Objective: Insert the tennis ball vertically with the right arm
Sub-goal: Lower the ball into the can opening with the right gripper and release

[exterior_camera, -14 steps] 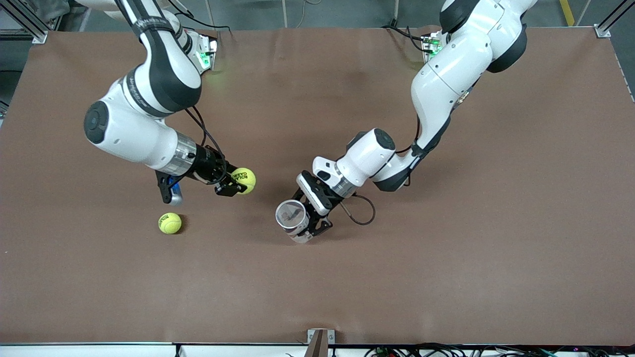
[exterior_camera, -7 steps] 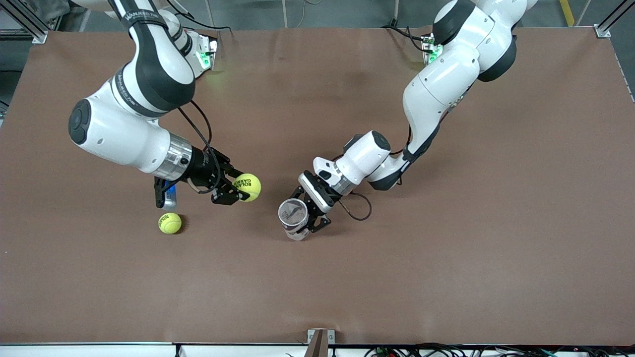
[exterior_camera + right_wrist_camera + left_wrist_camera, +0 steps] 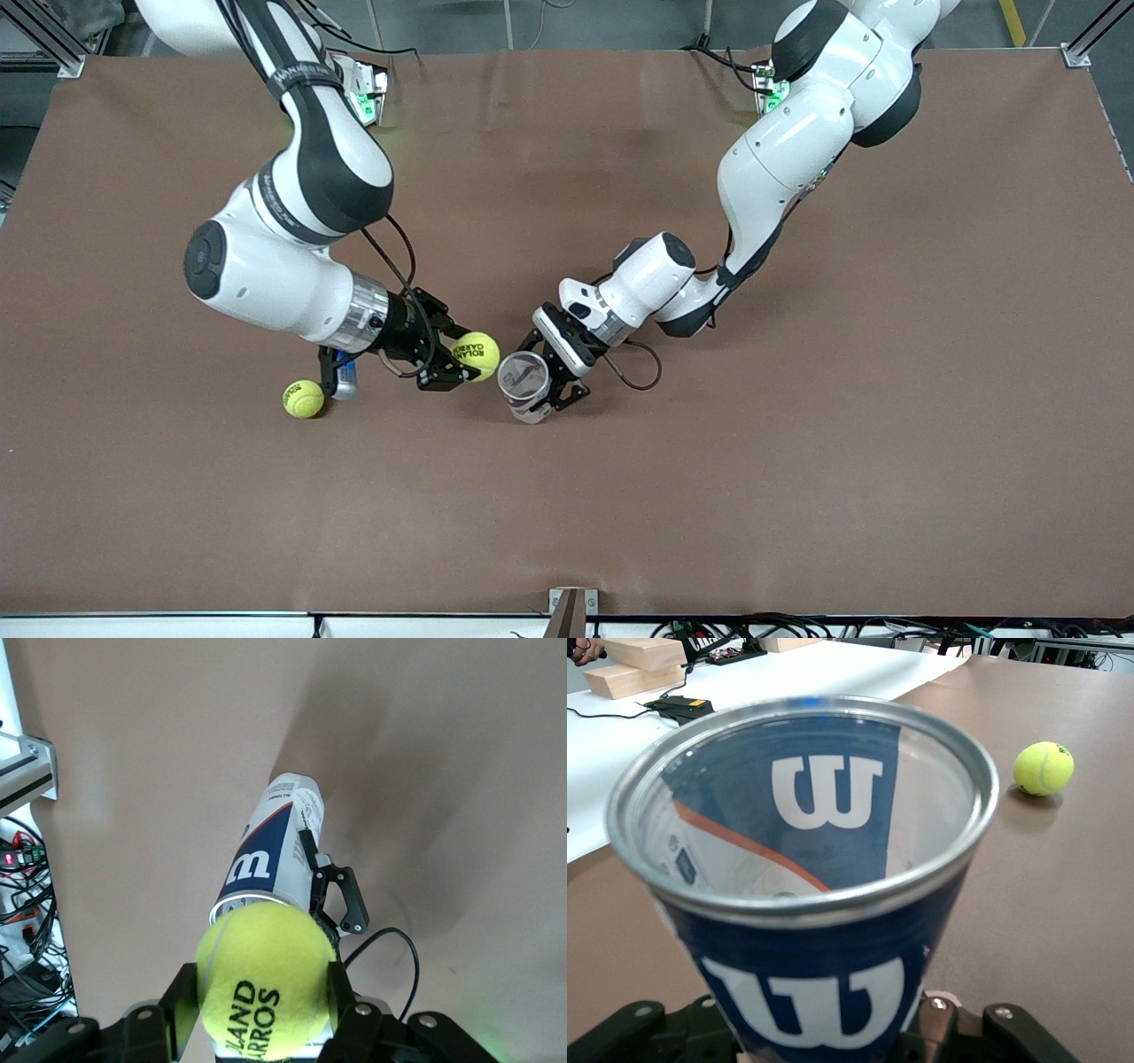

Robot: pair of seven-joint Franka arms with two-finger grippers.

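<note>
Gripping a fuzzy tennis ball (image 3: 477, 355), right tool (image 3: 450, 358) nears left tool's (image 3: 551, 392) clamped cylindrical can (image 3: 523, 383).

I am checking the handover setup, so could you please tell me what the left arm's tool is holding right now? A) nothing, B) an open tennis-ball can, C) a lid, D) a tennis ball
B: the left tool is shut on the open can, its mouth empty in the left wrist view, while the right tool holds the ball.

held ball (image 3: 478, 356) beside held can (image 3: 523, 384)
</note>
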